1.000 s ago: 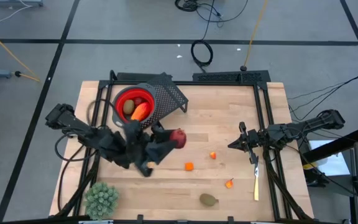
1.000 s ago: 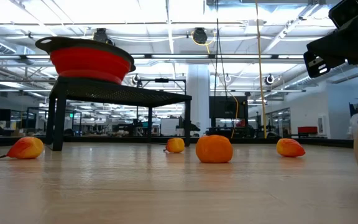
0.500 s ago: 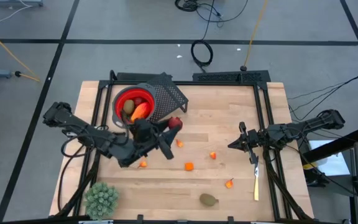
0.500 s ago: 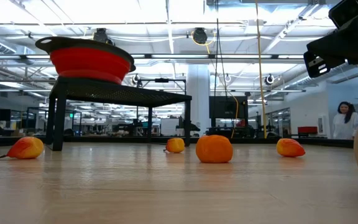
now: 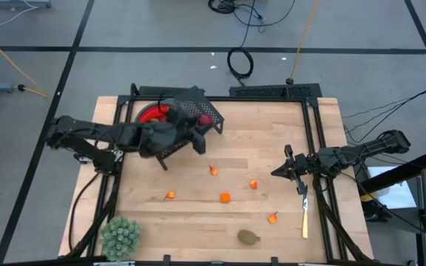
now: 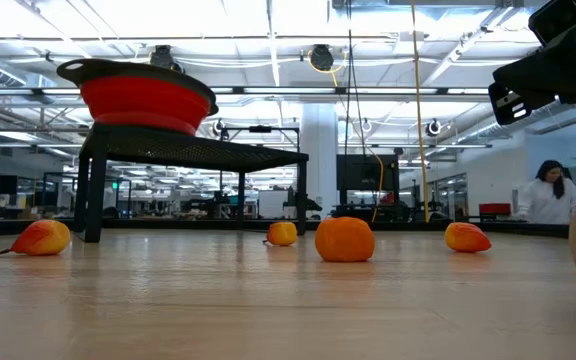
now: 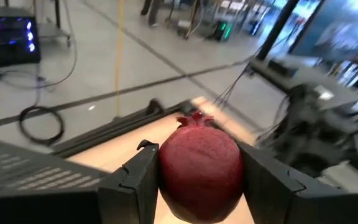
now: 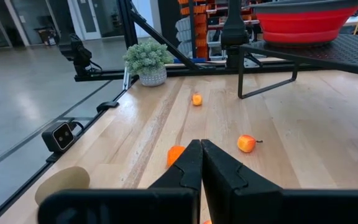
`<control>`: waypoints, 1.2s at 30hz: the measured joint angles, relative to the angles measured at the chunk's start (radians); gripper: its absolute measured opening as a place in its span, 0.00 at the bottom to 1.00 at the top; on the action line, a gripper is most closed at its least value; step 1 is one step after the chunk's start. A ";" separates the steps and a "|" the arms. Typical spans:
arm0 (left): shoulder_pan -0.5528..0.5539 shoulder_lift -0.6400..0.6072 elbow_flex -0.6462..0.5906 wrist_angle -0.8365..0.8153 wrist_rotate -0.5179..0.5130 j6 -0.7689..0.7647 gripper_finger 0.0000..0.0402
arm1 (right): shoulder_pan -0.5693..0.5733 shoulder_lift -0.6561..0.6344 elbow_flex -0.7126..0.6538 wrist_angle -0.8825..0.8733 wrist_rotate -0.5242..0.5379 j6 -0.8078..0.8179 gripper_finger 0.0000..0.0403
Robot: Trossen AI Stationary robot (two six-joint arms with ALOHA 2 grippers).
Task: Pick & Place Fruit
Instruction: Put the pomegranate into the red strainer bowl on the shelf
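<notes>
gripping a dark red ball (image 7: 199, 163), left claw (image 7: 197, 177) (above rack (image 5: 202, 111)), right claw (image 8: 201, 163) closed

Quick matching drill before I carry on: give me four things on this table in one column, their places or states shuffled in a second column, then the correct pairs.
Things:
1. dark red ball
2. red bowl
3. brownish-green oval
4. spiky plant

Places or states:
A. at the near left corner of the table
B. lying on the wood near the front edge, right of centre
C. clamped between the left gripper's fingers, over the rack
D. sitting on top of the black mesh rack

Pairs: 1-C, 2-D, 3-B, 4-A

The right gripper waits shut at the table's right side.
</notes>
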 joint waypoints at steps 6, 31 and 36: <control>0.131 -0.039 0.000 -0.210 0.082 -0.019 0.45 | 0.000 0.000 0.000 0.000 0.000 0.000 0.00; 0.408 -0.130 0.000 -0.935 0.285 -0.248 0.45 | 0.000 0.000 0.000 0.000 0.054 -0.033 0.00; 0.411 -0.114 0.000 -0.950 0.286 -0.257 0.45 | 0.000 0.000 0.000 0.000 0.054 -0.034 0.00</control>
